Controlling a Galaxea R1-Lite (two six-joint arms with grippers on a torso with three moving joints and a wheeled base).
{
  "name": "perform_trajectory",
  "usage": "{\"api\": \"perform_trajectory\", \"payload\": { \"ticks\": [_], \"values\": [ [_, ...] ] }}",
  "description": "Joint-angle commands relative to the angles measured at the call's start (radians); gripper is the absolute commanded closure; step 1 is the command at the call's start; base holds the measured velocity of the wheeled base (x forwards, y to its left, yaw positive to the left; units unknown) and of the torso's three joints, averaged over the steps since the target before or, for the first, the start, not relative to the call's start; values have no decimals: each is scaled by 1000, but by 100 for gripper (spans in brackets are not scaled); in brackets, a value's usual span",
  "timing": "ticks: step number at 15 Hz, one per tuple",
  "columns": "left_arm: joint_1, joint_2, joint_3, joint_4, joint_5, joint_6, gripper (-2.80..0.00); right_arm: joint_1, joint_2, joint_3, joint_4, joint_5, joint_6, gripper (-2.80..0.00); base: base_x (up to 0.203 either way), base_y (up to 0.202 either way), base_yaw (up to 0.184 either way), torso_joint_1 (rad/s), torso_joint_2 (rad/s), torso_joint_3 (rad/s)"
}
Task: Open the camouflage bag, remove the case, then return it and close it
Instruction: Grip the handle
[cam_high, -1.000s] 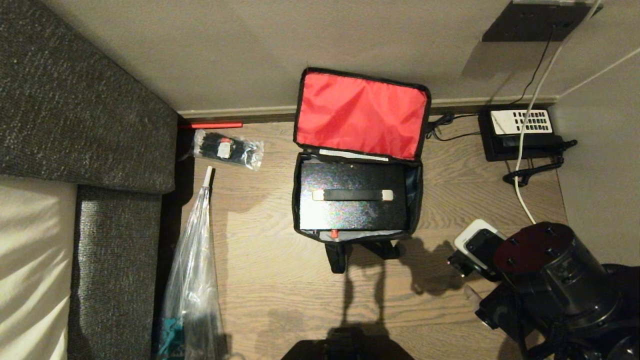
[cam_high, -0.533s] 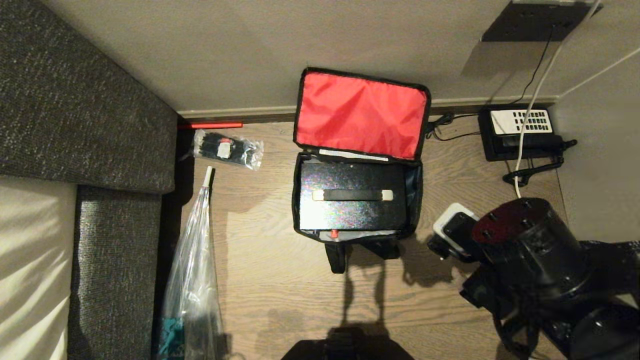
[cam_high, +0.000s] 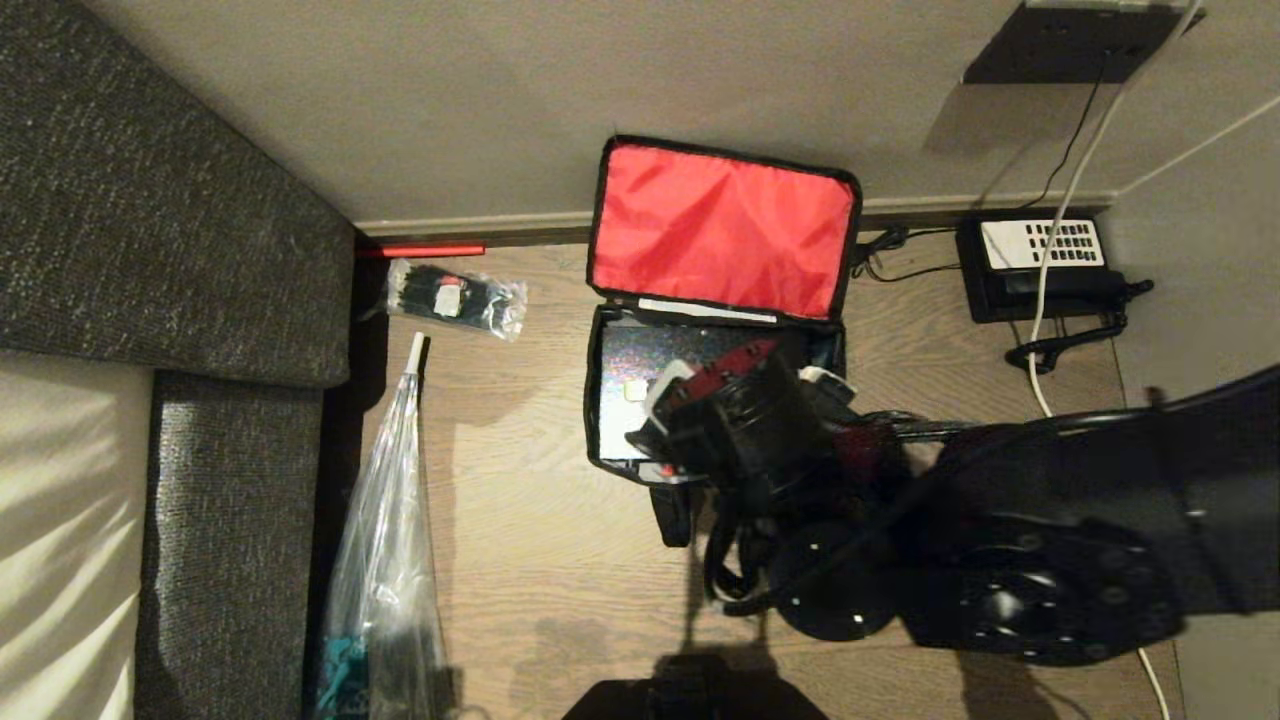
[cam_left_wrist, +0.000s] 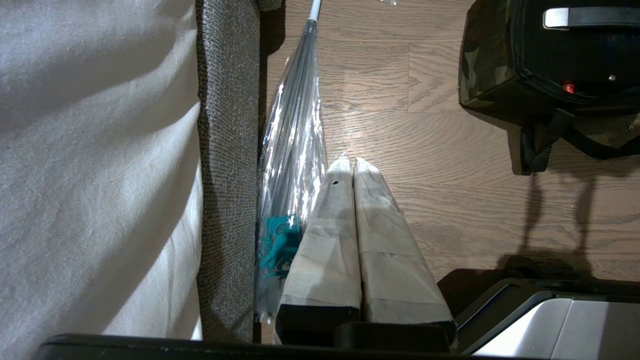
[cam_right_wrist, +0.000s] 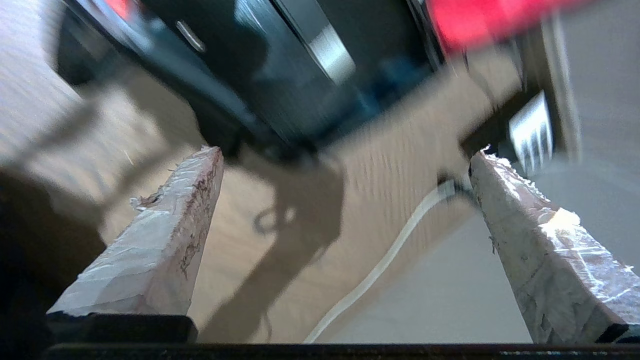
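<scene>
I see the camouflage bag (cam_high: 716, 300) standing on the wooden floor (cam_high: 540, 540) against the wall, its lid thrown back so the red lining (cam_high: 722, 228) faces up. The case (cam_high: 640, 375) lies inside the bag (only its speckled left part shows in the head view). From my position, the right arm reaches in from the right and its wrist covers most of the case. The right gripper (cam_right_wrist: 345, 155) has its two fingers (cam_right_wrist: 170, 220) spread wide with nothing between them; its view is blurred, showing the bag and floor ahead. The left gripper (cam_left_wrist: 353, 162) hangs low beside the sofa (cam_left_wrist: 227, 150), fingers pressed together and empty, next to a clear plastic bag (cam_left_wrist: 292, 145). A telephone (cam_high: 1040, 265) sits by the wall to the right.
</scene>
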Motion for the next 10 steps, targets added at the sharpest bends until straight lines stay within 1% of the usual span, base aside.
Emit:
{"api": "perform_trajectory", "payload": {
  "ticks": [1,2,3,4,5,6,7,8,10],
  "values": [
    [0,0,3,0,0,-1,0,20,173,-22,-262,-4,-212,-280,0,0,0,0,0,0],
    [0,0,3,0,0,-1,0,21,196,-3,-407,5,-355,-280,0,0,0,0,0,0],
    [0,0,3,0,0,-1,0,16,217,20,-564,32,-518,-280,0,0,0,0,0,0],
    [0,0,3,0,0,-1,0,5,234,48,-716,78,-677,-280,0,0,0,0,0,0],
    [0,0,3,0,0,-1,0,-15,249,91,-862,142,-825,-280,0,0,0,0,0,0],
    [0,0,3,0,0,-1,0,-42,258,137,-975,204,-950,-280,0,0,0,0,0,0],
    [0,0,3,0,0,-1,0,-79,267,176,-1077,247,-1049,-280,0,0,0,0,0,0],
    [0,0,3,0,0,-1,0,-108,277,190,-1125,272,-1091,-280,0,0,0,0,0,0],
    [0,0,3,0,0,-1,0,-123,289,189,-1135,269,-1124,-280,0,0,0,0,0,0]
  ]
}}
